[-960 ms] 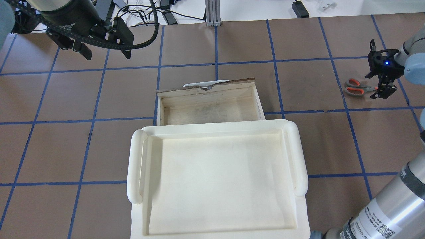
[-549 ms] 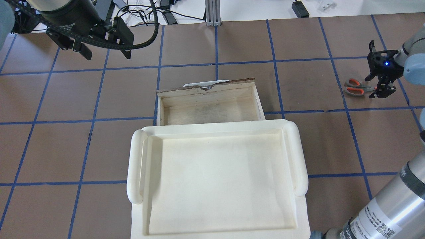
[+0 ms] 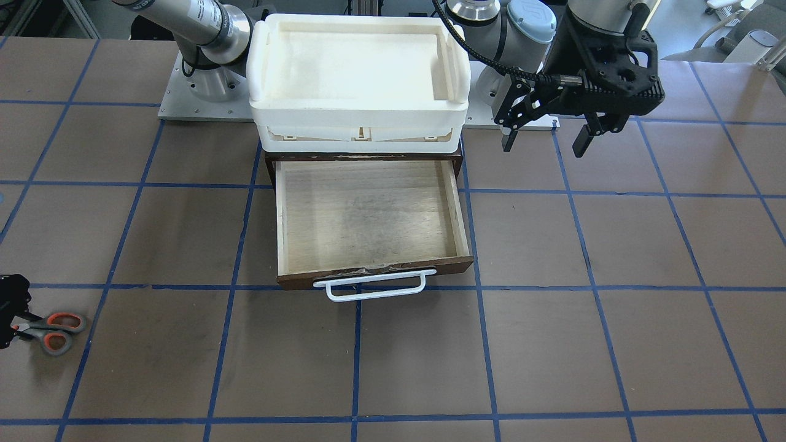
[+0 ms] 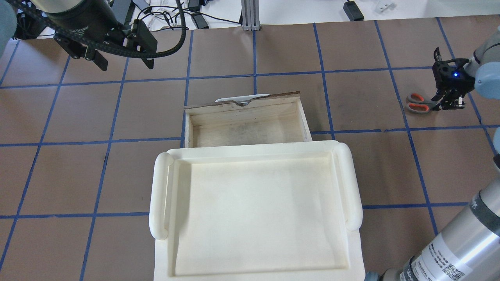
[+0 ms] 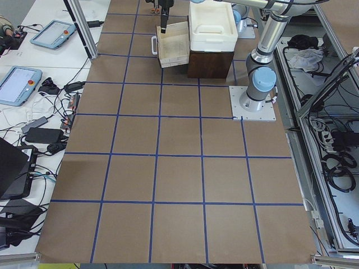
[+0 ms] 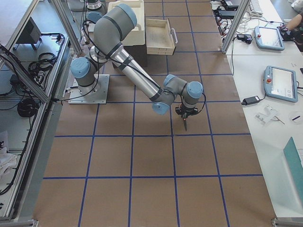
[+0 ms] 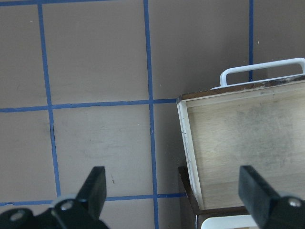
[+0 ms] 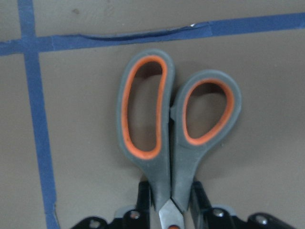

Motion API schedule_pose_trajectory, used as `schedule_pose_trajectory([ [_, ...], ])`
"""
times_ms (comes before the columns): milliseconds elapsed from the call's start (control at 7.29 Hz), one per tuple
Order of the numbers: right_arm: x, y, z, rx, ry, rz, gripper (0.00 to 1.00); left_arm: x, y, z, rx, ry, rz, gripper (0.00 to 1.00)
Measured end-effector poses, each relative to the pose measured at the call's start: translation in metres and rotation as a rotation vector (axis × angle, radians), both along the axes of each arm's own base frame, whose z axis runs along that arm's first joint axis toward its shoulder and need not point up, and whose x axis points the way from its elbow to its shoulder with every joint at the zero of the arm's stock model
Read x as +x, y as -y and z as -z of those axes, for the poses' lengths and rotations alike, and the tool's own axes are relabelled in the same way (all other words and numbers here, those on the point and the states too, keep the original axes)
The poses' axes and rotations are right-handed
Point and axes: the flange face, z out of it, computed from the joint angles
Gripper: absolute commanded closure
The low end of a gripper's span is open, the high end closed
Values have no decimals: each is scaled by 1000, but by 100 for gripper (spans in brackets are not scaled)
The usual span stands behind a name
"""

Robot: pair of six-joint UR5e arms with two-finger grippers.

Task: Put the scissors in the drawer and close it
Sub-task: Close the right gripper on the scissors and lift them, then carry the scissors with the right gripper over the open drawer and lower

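Observation:
The scissors (image 4: 416, 102) lie on the brown table at the far right, grey loops lined with orange; they also show in the front view (image 3: 52, 331) and the right wrist view (image 8: 157, 129). My right gripper (image 4: 449, 105) is down at the table, with its fingers (image 8: 143, 198) shut on the scissors' neck just behind the loops. The drawer (image 4: 242, 106) is pulled open and its pale inside is empty; its white handle (image 3: 374, 285) faces away from me. My left gripper (image 4: 125, 64) is open and empty, held above the table left of the drawer (image 7: 183, 129).
A white plastic tray (image 4: 160, 195) sits on top of the dark cabinet that holds the drawer. Blue tape lines grid the brown table. Cables and boxes lie beyond the table's far edge.
My right gripper's fingers have closed in on the scissors and the gripper has shifted slightly. The left arm and the drawer have not moved.

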Motion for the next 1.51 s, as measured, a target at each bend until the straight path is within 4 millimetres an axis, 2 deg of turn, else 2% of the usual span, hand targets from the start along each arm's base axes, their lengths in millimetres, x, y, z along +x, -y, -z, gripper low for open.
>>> schedule_pose_trajectory([
  [274,1,0,-10,-3,-19,-4,100,-1,0,1,1,0,1,0],
  [411,4,0,-23,-18,-29,-7,100,-1,1,1,2,0,1,0],
  [549,13,0,-49,-47,-46,-20,100,-1,1,1,3,-1,0,0],
  [686,33,0,-83,-78,-62,-44,100,-1,2,2,4,-1,0,0],
  [823,65,-2,-118,-97,-72,-77,100,-1,1,2,4,-1,0,0],
  [1097,137,-10,-170,-111,-71,-140,100,-1,1,1,2,0,0,0],
  [1371,221,-24,-206,-111,-59,-188,100,0,1,1,2,-1,-1,0],
  [1509,269,-32,-214,-104,-51,-238,100,-1,1,1,2,-1,0,0],
])
